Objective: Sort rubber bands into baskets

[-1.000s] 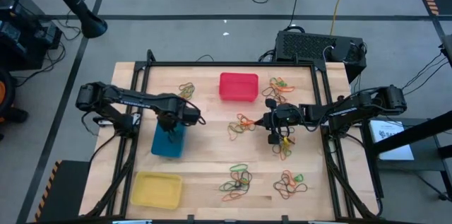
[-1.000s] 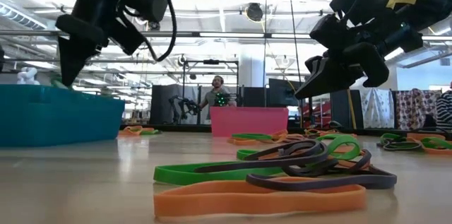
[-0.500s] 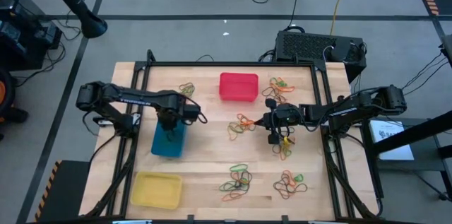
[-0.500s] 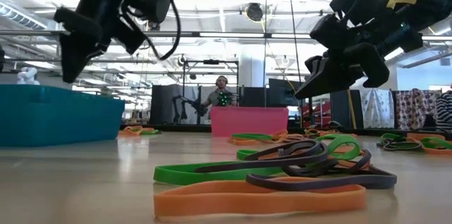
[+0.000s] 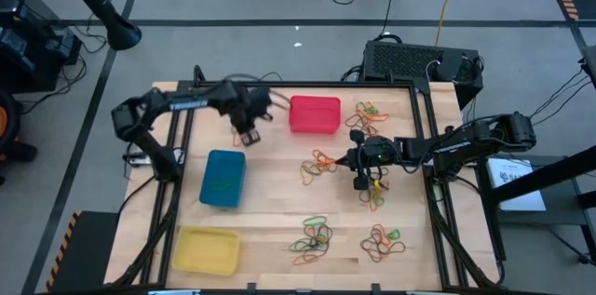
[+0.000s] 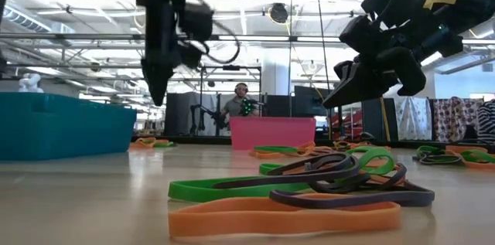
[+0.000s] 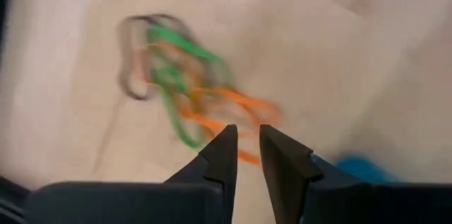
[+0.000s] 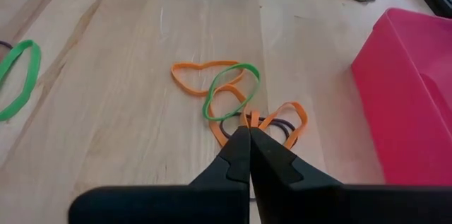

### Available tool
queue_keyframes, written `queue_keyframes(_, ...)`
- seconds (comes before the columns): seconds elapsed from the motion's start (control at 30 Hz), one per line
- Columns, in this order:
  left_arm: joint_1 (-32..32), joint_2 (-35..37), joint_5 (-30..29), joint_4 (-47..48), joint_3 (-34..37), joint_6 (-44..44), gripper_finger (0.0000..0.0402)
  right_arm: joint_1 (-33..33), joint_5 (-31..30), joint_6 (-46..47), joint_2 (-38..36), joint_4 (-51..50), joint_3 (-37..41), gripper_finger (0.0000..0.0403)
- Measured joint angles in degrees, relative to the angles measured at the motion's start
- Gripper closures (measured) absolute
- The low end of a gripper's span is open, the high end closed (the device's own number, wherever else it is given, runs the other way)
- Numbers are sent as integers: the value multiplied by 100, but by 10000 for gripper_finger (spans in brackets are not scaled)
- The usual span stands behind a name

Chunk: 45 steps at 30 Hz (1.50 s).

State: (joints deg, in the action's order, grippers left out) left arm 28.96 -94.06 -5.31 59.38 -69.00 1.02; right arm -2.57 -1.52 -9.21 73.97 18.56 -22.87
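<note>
Left gripper (image 5: pixel 250 133), fingers slightly apart and empty, hovers over rubber bands (image 7: pixel 183 86) beside the red basket (image 5: pixel 314 114). Right gripper (image 8: pixel 248 136), fingers together, holds nothing at mid-desk.

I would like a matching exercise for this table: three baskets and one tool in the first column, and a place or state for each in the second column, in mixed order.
Column one:
1. red basket
2. blue basket
3. yellow basket
4. right tool

Column two:
A. front left corner of the table
B. shut, above a small pile of rubber bands
C. far side, near the middle
D. left part, between the other two baskets

Pairs: 1-C, 2-D, 3-A, 4-B
</note>
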Motion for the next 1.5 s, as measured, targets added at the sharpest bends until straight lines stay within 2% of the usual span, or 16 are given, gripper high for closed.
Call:
queue_keyframes(0.13,723,-366,388,-298,1,145,332,2,0,2,0,-37,-2,403)
queue_keyframes(0.2,897,-504,665,-453,1,149,332,1,2,-6,0,-51,-2,403)
queue_keyframes(0.3,976,-737,613,-589,1,168,332,2,2,-45,0,-71,-2,403)
queue_keyframes(0.47,998,-1152,482,-769,-1,309,332,-2,2,-77,0,-80,-2,403)
queue_keyframes(0.63,999,-1324,61,-803,0,424,332,-11,2,-93,0,-80,-2,403)
queue_keyframes(1.1,998,-1328,36,-810,0,467,332,-13,2,-83,0,-84,-2,403)
queue_keyframes(1.33,992,-1605,90,-805,-32,298,332,-13,4,34,0,-86,-2,403)
queue_keyframes(1.4,948,-1607,68,-813,-34,237,340,-13,4,44,0,-86,-2,403)
queue_keyframes(1.5,875,-1491,31,-815,-57,124,374,-13,4,46,0,-86,-2,403)
